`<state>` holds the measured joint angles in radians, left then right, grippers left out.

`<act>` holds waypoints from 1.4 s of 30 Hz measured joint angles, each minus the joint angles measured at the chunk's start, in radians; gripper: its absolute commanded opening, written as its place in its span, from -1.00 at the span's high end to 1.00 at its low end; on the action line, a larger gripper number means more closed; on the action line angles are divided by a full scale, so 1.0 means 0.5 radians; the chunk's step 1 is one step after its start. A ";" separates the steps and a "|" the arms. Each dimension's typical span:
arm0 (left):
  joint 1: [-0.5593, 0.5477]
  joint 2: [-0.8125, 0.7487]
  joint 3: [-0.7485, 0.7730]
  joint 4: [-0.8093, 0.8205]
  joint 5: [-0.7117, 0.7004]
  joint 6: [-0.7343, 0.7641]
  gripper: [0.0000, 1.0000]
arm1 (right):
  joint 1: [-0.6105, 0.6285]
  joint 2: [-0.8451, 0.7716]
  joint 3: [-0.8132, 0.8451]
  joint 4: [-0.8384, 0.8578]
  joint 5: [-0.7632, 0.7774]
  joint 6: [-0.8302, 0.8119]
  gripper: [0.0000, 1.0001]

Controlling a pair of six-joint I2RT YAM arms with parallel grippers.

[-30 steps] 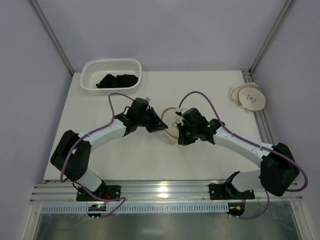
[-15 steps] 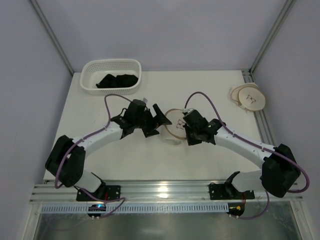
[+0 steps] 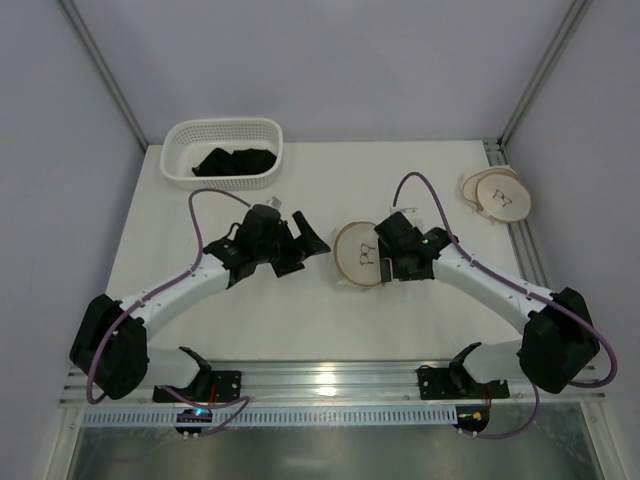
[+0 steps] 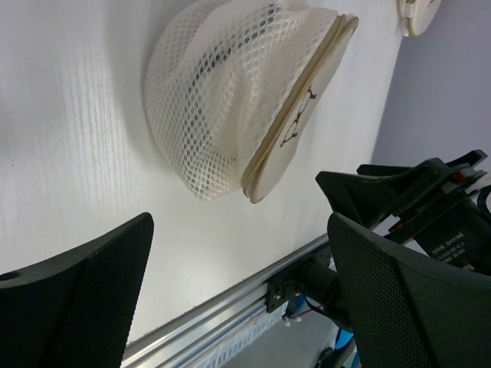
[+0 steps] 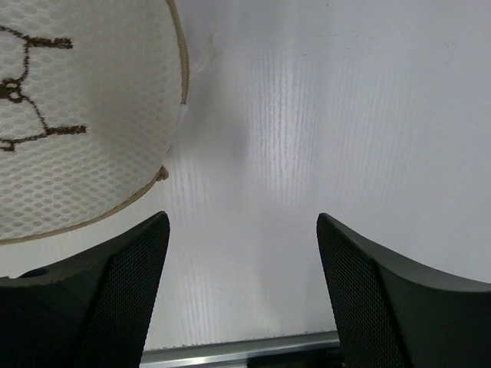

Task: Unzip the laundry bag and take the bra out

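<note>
The left gripper (image 4: 239, 230) is spread wide and nothing is held between its black fingers (image 4: 84, 291). It is pointed at the round cream-white mesh laundry bag (image 4: 222, 92) with a brown-trimmed rim, and stands apart from it. The right gripper (image 5: 242, 230) is likewise opened wide and empty. One of its fingers (image 5: 100, 291) sits just beside the bag's rim, though whether it touches cannot be told.

The laundry bag is found on the table between the two grippers, lying on its side with its flat face, marked by a small black figure, tilted upward. Thin dark shapes are seen through the mesh in the left wrist view, but the bra cannot be made out for certain. Whether the zip is open cannot be told either.

One white rectangular plastic lattice basket (image 3: 225, 183) is set at the far left corner, with one heap of black cloth (image 3: 235, 161) inside it. At the far right edge a further round cream pouch (image 3: 503, 196) is seen with a second disc overlapping it — whether that makes one item or two cannot be told.

The flat white table (image 3: 200, 300) is enclosed by plain pale grey walls (image 3: 330, 70) and slanting aluminium frame posts (image 3: 545, 70). An aluminium rail (image 3: 330, 378) runs along the near edge.
</note>
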<state>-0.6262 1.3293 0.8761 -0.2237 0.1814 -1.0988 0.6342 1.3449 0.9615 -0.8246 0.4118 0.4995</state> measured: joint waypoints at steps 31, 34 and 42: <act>0.083 1.045 0.368 0.700 0.382 0.895 1.00 | 0.026 -0.168 0.152 0.302 -0.672 -0.178 -0.43; 0.082 1.046 0.327 0.798 0.444 0.871 1.00 | 0.026 -0.168 0.152 0.303 -0.673 -0.180 -0.36; 0.005 0.784 0.162 0.745 0.327 0.752 1.00 | 0.026 -0.168 0.151 0.372 -0.792 -0.189 -0.50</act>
<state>-0.6239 1.7210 0.9569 0.1486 0.3450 -0.7227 0.6472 1.2610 1.0370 -0.6384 0.0158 0.4049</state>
